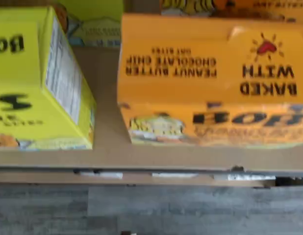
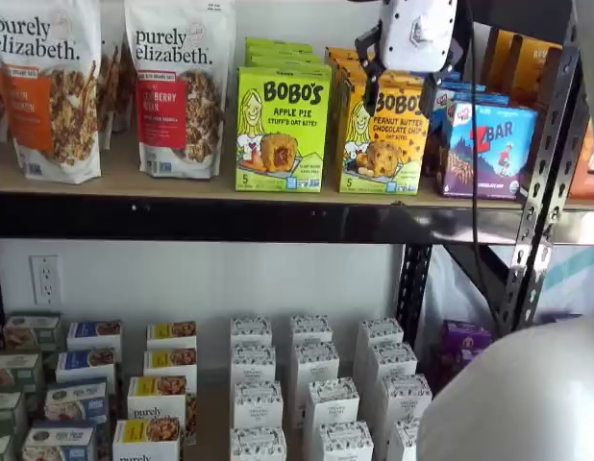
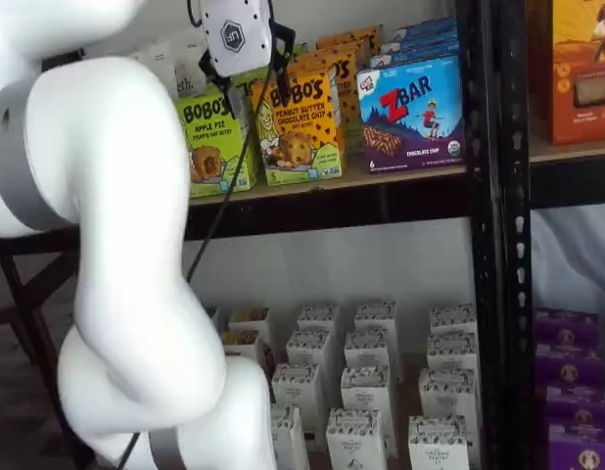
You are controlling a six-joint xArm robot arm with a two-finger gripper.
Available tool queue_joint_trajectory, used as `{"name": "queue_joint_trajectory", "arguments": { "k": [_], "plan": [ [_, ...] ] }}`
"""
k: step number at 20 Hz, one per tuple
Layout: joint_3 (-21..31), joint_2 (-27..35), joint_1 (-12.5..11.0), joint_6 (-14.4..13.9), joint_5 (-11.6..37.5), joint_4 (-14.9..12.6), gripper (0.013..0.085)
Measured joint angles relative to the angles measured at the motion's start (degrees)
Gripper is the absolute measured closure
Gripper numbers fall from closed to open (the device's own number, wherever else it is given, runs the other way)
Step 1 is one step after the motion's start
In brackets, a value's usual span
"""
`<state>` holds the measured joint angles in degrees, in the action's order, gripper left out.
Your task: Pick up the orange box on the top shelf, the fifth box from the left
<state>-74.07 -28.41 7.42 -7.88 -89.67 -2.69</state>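
In both shelf views the white-bodied claw (image 2: 401, 94) with two black fingers hangs at the front upper edge of the orange-yellow cardboard "BOBO'S PEANUT BUTTER CHOCOLATE CHIP" box (image 2: 382, 134), its fingers plainly apart with one toward each side of the carton and not yet pressing it, which I judge lines it up to pinch the box across its width. That box stands upright at the front of the long tan wooden surface (image 2: 134, 182) with its black front rail, between the lime-green "BOBO'S APPLE PIE" carton (image 2: 282, 130) and the blue ZBar box (image 2: 489, 149), with gaps on both sides that leave the fingers room.
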Motion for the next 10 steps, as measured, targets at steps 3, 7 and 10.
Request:
{"name": "queue_joint_trajectory", "arguments": {
  "k": [3,7,10],
  "plan": [
    [-1.06,1.20,-0.34,0.27,2.06,0.07,0.0130],
    [-2.33,1.93,0.39,-0.61,3.91,-2.18,0.0130],
    [-3.67,2.77,0.04,-0.21,2.98,-2.08,0.0130]
  ]
}}
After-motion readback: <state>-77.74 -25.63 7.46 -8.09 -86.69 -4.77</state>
